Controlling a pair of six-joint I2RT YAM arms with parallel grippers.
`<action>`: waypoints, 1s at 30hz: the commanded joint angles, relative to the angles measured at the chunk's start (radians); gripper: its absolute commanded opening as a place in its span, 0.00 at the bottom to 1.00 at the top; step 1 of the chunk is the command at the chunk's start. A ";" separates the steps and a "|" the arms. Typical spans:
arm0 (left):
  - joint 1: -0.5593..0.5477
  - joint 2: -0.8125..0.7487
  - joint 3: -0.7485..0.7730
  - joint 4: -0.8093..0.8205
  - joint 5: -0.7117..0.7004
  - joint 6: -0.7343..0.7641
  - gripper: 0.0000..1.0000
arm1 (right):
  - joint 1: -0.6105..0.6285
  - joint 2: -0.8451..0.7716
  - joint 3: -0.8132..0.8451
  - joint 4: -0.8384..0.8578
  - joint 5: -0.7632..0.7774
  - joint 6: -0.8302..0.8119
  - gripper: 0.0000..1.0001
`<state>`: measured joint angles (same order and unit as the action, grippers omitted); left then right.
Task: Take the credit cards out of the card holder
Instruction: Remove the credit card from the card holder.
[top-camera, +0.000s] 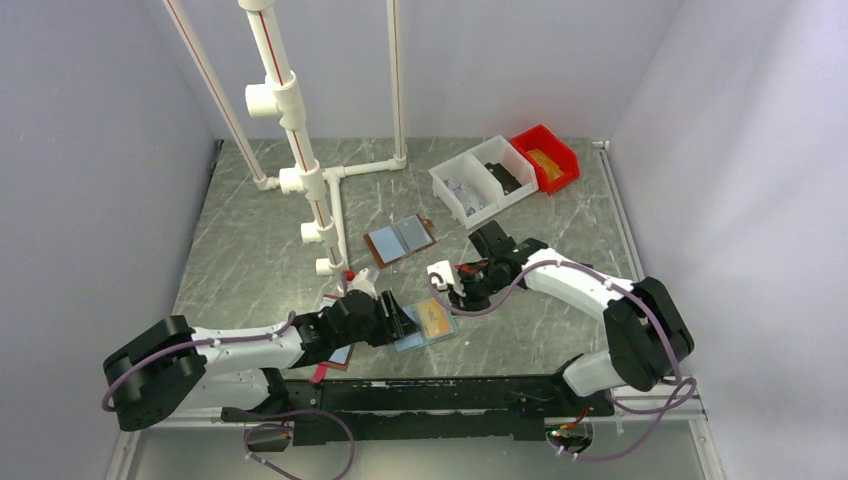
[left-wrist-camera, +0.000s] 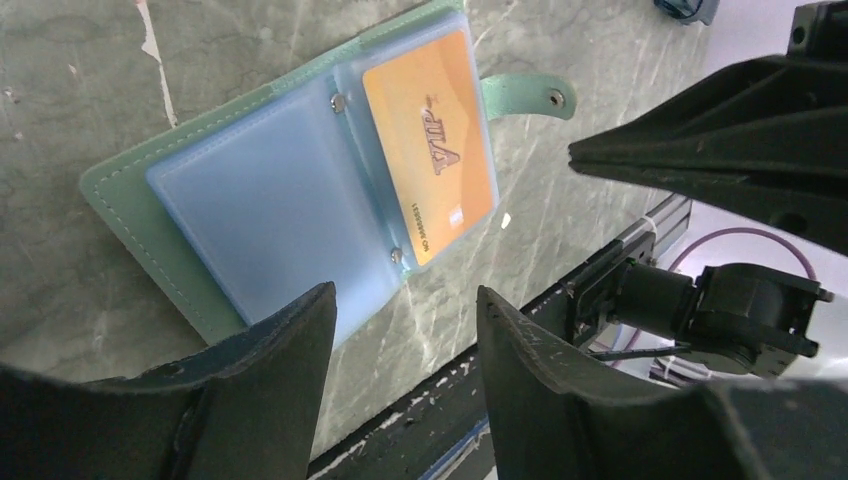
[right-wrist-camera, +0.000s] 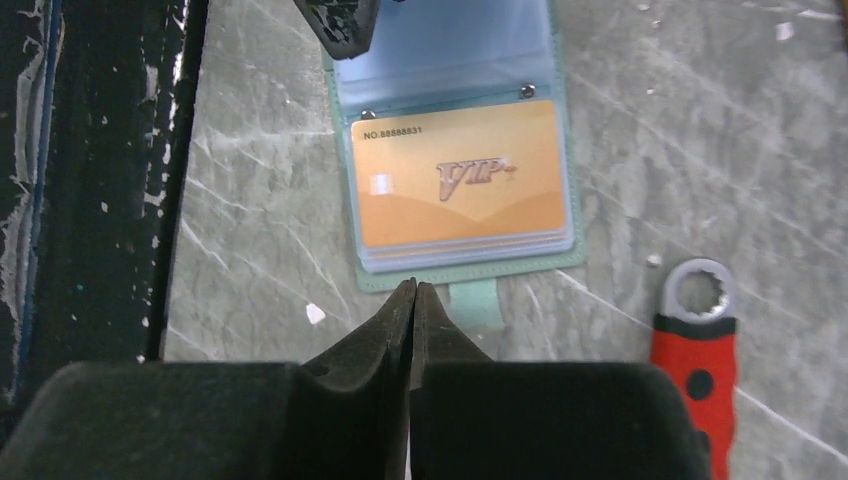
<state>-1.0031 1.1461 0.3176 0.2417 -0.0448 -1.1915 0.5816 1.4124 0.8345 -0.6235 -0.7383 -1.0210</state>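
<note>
Orange credit card (left-wrist-camera: 430, 150) sits inside the card holder (left-wrist-camera: 125, 220). We should pin the holder's bare panel with our spread left gripper (left-wrist-camera: 405, 300), while our right gripper (right-wrist-camera: 413, 290), pressed together, nudges the card out.

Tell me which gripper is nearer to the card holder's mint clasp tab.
Right. The right gripper, shut, points its tips right beside the clasp tab at the card holder edge. The left gripper, open, sits by the far empty panel, across the holder.
</note>
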 joint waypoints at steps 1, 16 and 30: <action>-0.007 0.040 -0.001 0.116 -0.041 -0.016 0.57 | 0.045 0.048 0.041 0.056 0.042 0.107 0.01; -0.010 0.092 -0.048 0.248 -0.099 -0.031 0.45 | 0.103 0.180 0.104 0.072 0.163 0.254 0.00; -0.009 0.228 -0.047 0.386 -0.102 -0.052 0.45 | 0.143 0.241 0.127 0.071 0.201 0.298 0.00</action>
<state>-1.0084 1.3529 0.2676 0.5495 -0.1242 -1.2255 0.7097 1.6360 0.9298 -0.5735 -0.5568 -0.7395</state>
